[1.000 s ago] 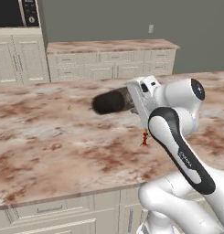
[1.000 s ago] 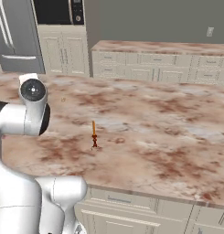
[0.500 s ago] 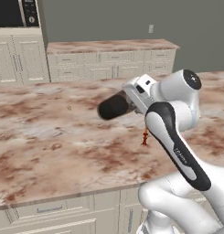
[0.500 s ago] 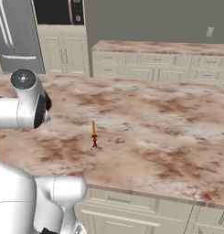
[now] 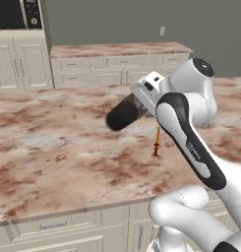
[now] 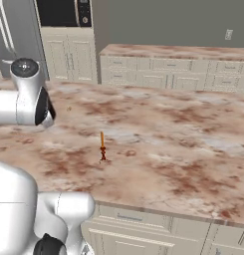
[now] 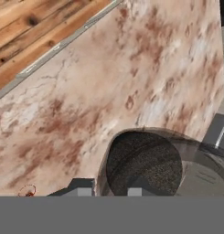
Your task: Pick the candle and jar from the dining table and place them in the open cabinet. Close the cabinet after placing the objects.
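Aloft, fingers (image 7: 111, 185) clamped on the tilted jar (image 5: 126, 112) above the dining table (image 5: 53, 147), candle (image 5: 156, 142) upright nearby.

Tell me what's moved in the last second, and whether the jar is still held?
The gripper still grips the jar, tipped on its side, and has lifted it further above the dining table, swinging slightly right. The candle stands unmoved on the table.

A kitchen: marble-topped dining table (image 6: 183, 149), cream drawer units (image 5: 117, 74) at twelve o'clock, built-in microwave (image 6: 61, 11) at eleven.
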